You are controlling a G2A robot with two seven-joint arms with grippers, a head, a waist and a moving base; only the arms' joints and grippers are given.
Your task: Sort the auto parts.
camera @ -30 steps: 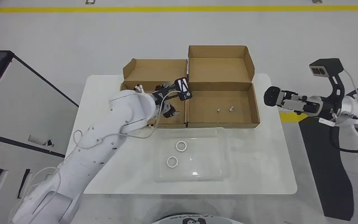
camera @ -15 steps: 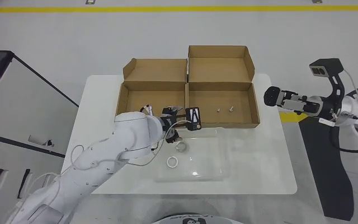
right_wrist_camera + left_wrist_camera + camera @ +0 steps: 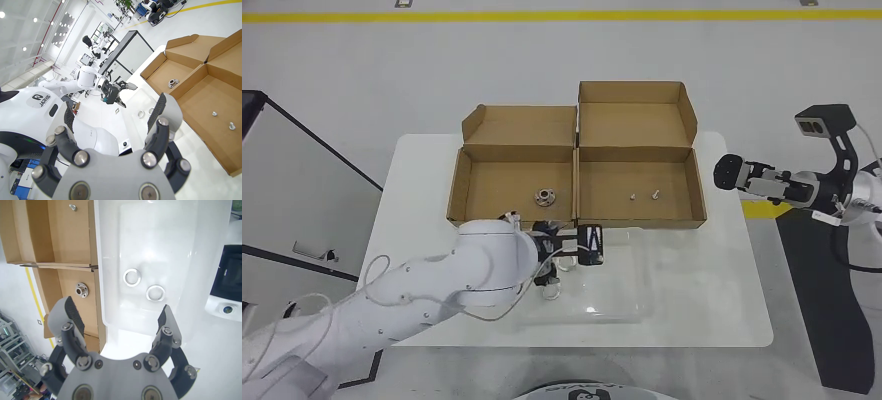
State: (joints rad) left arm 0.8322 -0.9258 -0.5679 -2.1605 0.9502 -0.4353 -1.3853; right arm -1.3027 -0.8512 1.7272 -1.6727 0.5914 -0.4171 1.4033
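Rings first: two bright metal rings lie flat on the floor of the clear tray, just beside each other but not touching. My left gripper hangs above the tray's near end, fingers spread wide with nothing between them. I judge these rings light, rigid and slick. They are thin-walled and sit low on a smooth floor, so a squeeze across the outside could make one skate away or flip. I'd rather straddle the wall of a ring, one finger down in the bore and one outside, and pinch firmly. The nearer ring is my pick. A flanged hub sits in the left cardboard box, and two bolts lie in the right box. My right gripper hovers beyond the table's right edge, fingers apart and empty.
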